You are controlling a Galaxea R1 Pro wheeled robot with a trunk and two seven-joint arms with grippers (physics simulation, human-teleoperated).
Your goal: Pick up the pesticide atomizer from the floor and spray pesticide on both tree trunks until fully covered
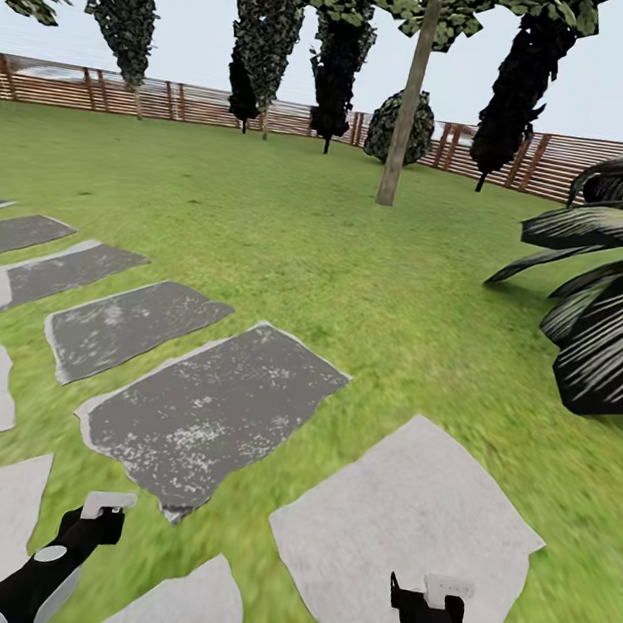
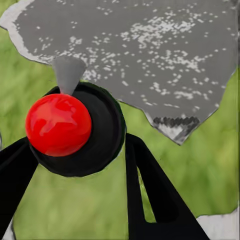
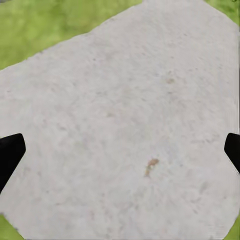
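Left gripper [image 2: 75, 165] clasps the red-capped atomizer [image 2: 58, 124]; right gripper [image 3: 120, 155] gapes over pale stone [image 3: 125, 100], lawn [image 1: 361, 259] clear ahead.

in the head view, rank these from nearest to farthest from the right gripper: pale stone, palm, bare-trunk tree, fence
1. pale stone: directly under and ahead of the right gripper.
2. palm: farther ahead, at the right edge.
3. bare-trunk tree: mid-lawn, ahead and slightly left.
4. fence: at the garden's back edge, behind the tree.

dark cypresses [image 1: 265, 30] by the fence, palm fronds [image 1: 617, 302], round bush [image 1: 401, 126]
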